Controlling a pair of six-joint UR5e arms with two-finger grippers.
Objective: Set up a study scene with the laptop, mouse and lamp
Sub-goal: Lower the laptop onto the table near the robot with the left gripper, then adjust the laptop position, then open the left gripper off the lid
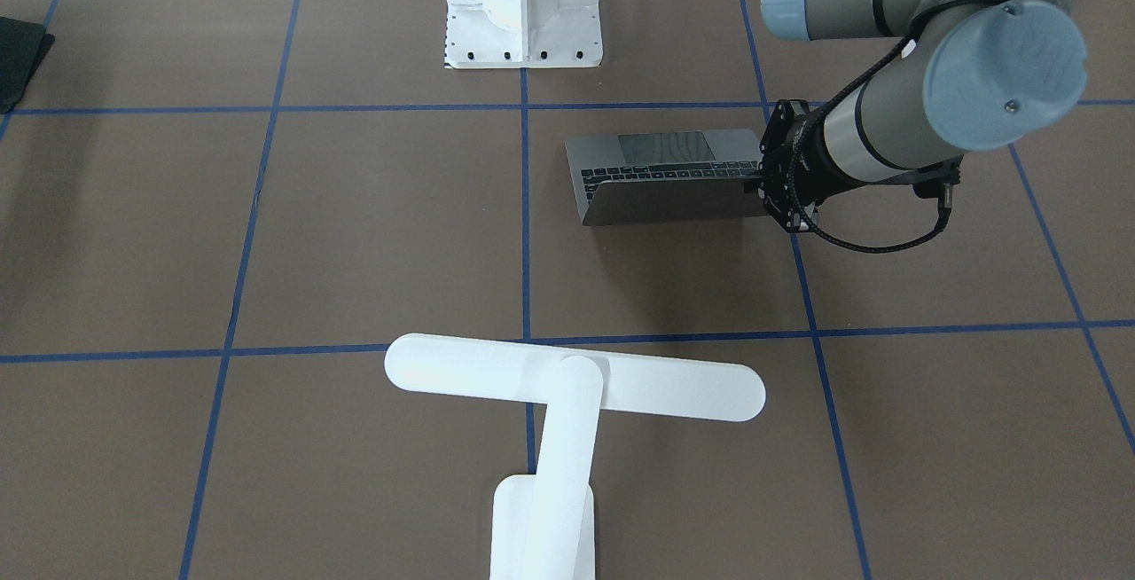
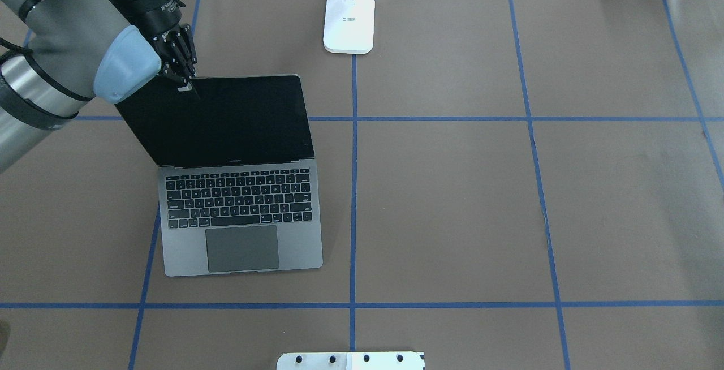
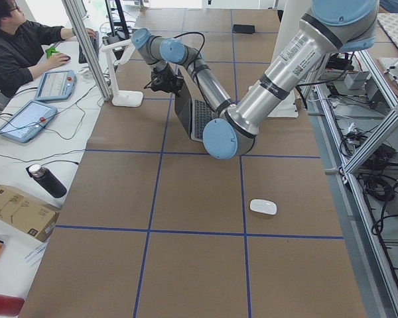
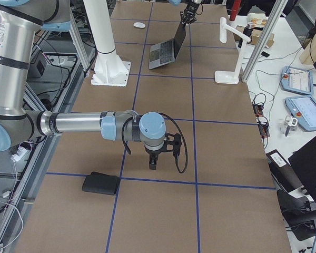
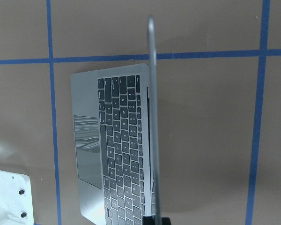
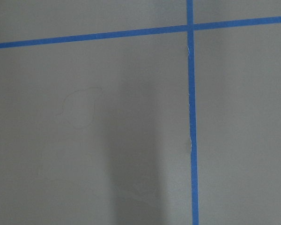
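Left claw (image 2: 189, 86) pinches the laptop's (image 2: 240, 211) thin, stiff, probably fragile lid (image 2: 226, 118) at its top edge, near one corner.

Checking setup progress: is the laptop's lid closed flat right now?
No, the laptop stands open, keyboard and dark screen showing, with the left gripper at the lid's top corner.

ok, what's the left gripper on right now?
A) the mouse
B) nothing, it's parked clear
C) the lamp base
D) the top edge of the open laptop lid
D: in the overhead view the left gripper is at a top corner of the laptop lid. Its wrist view shows the lid edge running in between its fingers. The lamp and mouse lie well apart from it.
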